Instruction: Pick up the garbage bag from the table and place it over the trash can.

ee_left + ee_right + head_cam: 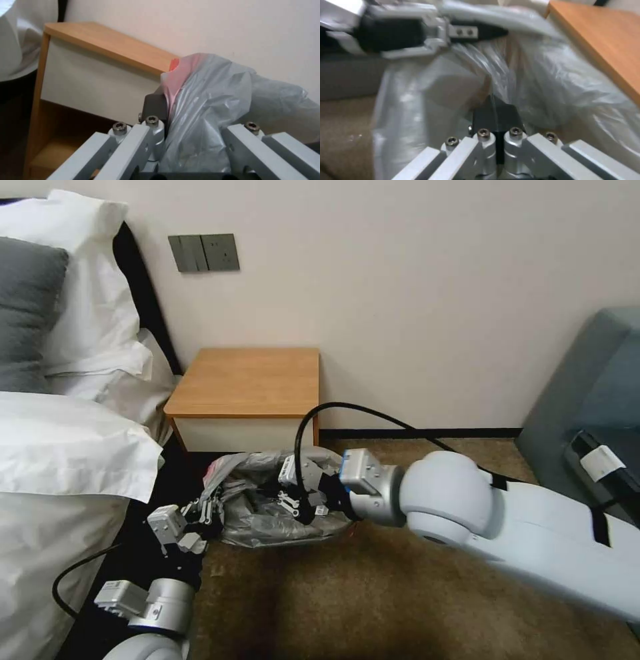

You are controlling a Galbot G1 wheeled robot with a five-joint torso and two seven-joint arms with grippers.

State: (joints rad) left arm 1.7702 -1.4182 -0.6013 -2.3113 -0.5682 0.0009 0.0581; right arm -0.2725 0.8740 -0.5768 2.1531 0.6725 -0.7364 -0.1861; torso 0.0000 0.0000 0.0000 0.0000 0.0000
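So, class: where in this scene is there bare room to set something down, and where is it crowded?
The table top is bare, bordered by wall and bed. Carpet below the right arm is open. It is crowded just before the table: the garbage bag, left gripper and right gripper bunch together.

table (pixel 247 380) top: free | bed (pixel 60 447) crowds left | carpet (pixel 373 593) open

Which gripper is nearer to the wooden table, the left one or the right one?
Right. The right gripper holds the garbage bag just before the table; the left gripper grips the bag's pinkish edge farther out, beside the bed.
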